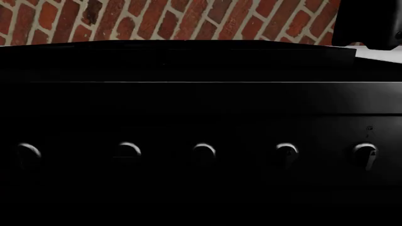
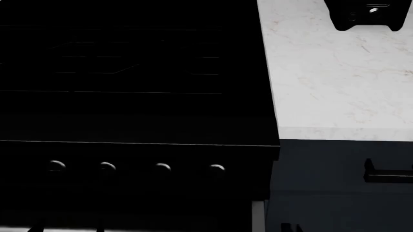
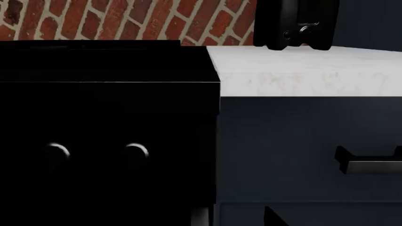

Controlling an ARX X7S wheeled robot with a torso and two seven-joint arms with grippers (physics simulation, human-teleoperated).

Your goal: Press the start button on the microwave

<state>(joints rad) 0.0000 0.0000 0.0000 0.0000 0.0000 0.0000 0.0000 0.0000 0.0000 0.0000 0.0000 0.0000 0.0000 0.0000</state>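
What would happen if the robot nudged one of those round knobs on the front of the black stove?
The small round black knob would probably turn rather than slide, since it sits fixed in the black stove front panel. Its glossy highlight suggests a smooth, possibly slippery surface. It looks rigid, unlikely to bend.

A white marbled countertop (image 2: 335, 82) runs along the right of a black stove (image 2: 129, 72), its near edge above a dark cabinet front. At its far end a black appliance (image 2: 364, 14) stands on the surface, before a red brick wall (image 3: 125, 19).
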